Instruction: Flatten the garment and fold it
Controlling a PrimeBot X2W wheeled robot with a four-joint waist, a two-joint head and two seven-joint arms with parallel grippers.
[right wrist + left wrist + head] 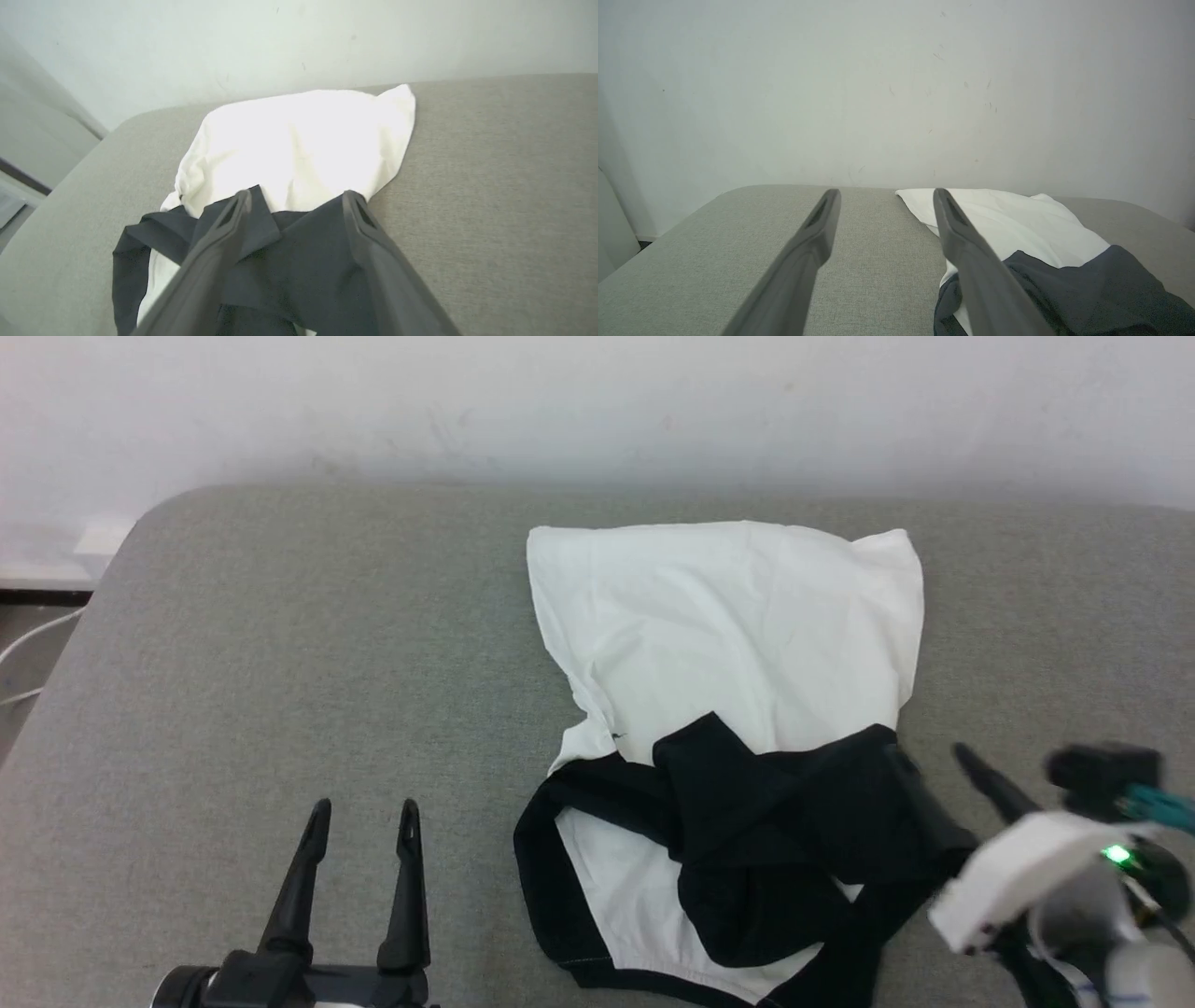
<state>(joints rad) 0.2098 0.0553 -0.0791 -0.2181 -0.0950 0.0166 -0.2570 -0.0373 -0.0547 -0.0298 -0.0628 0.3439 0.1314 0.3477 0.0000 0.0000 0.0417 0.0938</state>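
Note:
The garment (pixel 728 635) lies crumpled on the grey cushioned surface (pixel 280 644). Its white body points toward the wall and its black sleeves and neck trim are bunched at the near end. My right gripper (pixel 924 751) is open at the garment's near right corner, one finger over the black fabric. In the right wrist view the right gripper (pixel 296 196) straddles the black folds of the garment (pixel 303 140) with nothing pinched. My left gripper (pixel 364 812) stands open over bare cushion, left of the garment. The left wrist view shows my left gripper (pixel 886 193) with the garment (pixel 1017 224) to its right.
A pale wall (pixel 597 401) runs right behind the cushion. The cushion's rounded left edge (pixel 103 579) drops to a floor strip with a white cable (pixel 28 639). Bare grey cushion lies left of the garment and along its right side.

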